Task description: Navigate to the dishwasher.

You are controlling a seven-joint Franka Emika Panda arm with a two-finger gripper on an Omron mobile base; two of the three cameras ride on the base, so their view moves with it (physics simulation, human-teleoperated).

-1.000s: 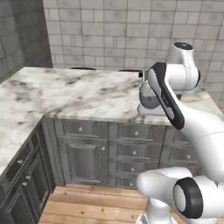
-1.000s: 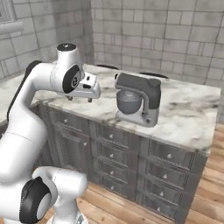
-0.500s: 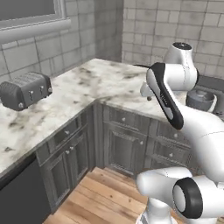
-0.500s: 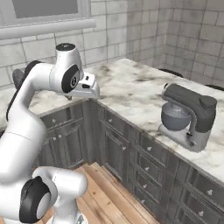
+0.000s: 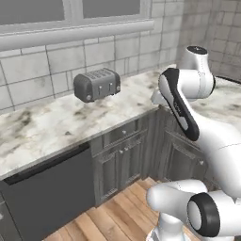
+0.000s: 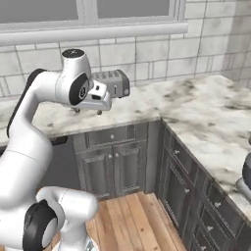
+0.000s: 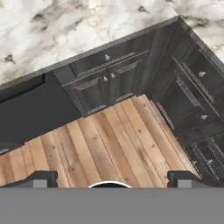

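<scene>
A marble countertop (image 5: pixel 56 127) runs along the tiled back wall and turns a corner to the right. A toaster (image 5: pixel 96 84) sits on it near the wall, below the window sill (image 5: pixel 75 33). Under the counter, the dishwasher (image 5: pixel 47 193) is at the far left, with a drawer (image 5: pixel 120 133) and two cabinet doors (image 5: pixel 120 164) just to its right. Past the corner, stacked drawers (image 6: pixel 211 215) run along the right-hand counter. A plank floor (image 7: pixel 109 144) lies in front.
</scene>
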